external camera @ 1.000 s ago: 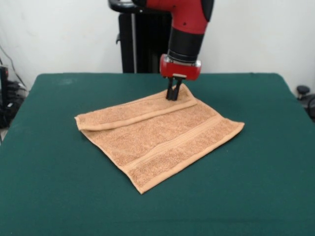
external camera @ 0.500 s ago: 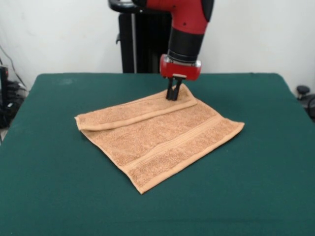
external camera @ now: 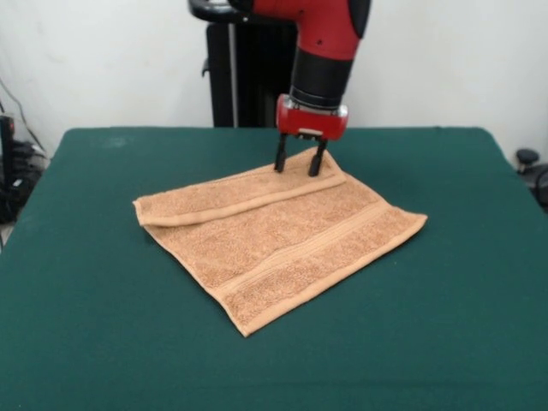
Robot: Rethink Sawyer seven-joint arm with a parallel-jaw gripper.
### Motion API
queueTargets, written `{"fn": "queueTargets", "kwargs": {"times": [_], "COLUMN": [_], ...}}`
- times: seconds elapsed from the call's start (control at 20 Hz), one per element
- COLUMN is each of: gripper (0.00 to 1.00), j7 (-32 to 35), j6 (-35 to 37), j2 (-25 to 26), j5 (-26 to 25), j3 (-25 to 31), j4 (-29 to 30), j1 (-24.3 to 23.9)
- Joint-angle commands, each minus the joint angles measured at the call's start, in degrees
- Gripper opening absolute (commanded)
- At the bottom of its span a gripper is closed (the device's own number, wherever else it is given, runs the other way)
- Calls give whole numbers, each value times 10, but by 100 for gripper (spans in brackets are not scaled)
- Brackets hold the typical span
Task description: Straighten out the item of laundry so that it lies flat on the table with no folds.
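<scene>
The towel (external camera: 278, 244) lies mid-table (external camera: 77, 342), its far edge folded over in a long flap toward the far-left; the gripper (external camera: 298, 164) stands released, fingers spread, tips over the flap's right end, toward the far edge.

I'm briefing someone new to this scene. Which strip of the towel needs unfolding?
On the green table lies an orange-tan towel. Along its far edge, under the open gripper, runs the folded-over strip, a raised doubled layer, unlike the flat remainder.
</scene>
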Motion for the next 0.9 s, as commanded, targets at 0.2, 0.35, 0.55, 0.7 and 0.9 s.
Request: {"fn": "queueTargets", "kwargs": {"times": [0.2,0.35,0.55,0.7,0.9], "gripper": [100,100,100,100,0], "j7": [82,84,84,83,87], "j6": [-22,-27,-27,-23,-19], "j2": [42,43,45,45,46], "j5": [27,28,28,28,33], "j3": [35,32,32,34,34], "j4": [-30,-29,-30,-30,-28], "j1": [10,12,11,10,10]}}
